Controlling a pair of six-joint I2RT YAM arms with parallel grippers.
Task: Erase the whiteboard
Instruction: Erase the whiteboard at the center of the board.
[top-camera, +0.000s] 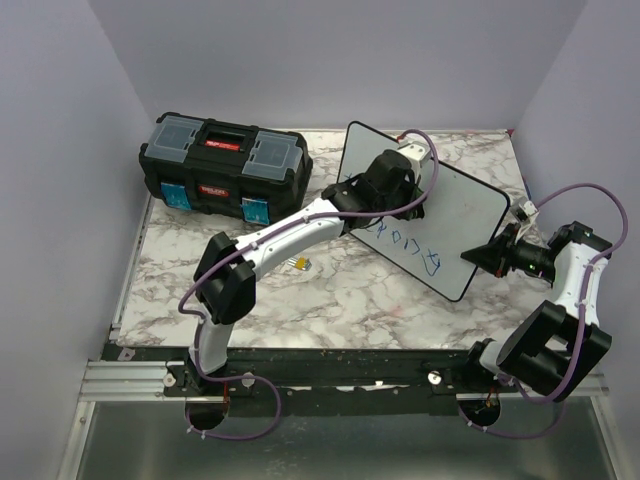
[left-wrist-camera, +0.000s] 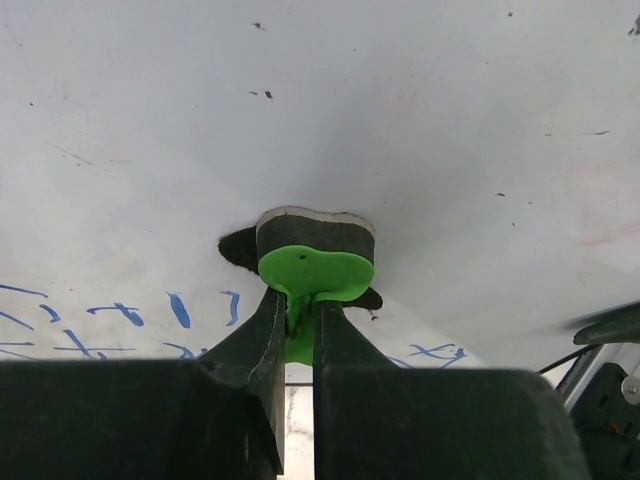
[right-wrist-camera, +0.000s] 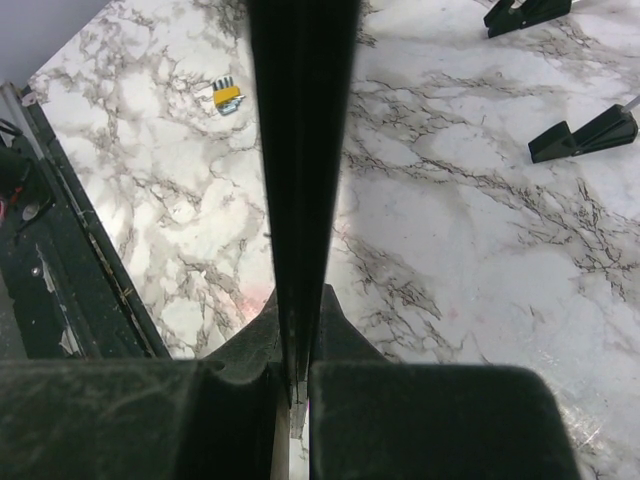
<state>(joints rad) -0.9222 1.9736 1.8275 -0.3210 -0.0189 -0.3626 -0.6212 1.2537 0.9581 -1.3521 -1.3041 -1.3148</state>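
The stiff, seemingly light whiteboard (top-camera: 462, 212) is being clamped at its rim by the right gripper (right-wrist-camera: 297, 310), an eraser (left-wrist-camera: 315, 250) being pinched in the left gripper (left-wrist-camera: 299, 305).

The bench (top-camera: 330, 300) carries 1 whiteboard (top-camera: 465, 215), 1 black toolbox (top-camera: 222, 165), 1 small yellow item (top-camera: 300, 264) and 2 black wedge feet (right-wrist-camera: 590, 133). There are 2 arms, left arm (top-camera: 285, 232) and right arm (top-camera: 572, 290), with 2 grippers, left gripper (left-wrist-camera: 300, 310) and right gripper (right-wrist-camera: 297, 330), and 1 green eraser (left-wrist-camera: 315, 270).

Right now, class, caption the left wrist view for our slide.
Left tool holds a green-handled eraser against the whiteboard, near blue lettering.
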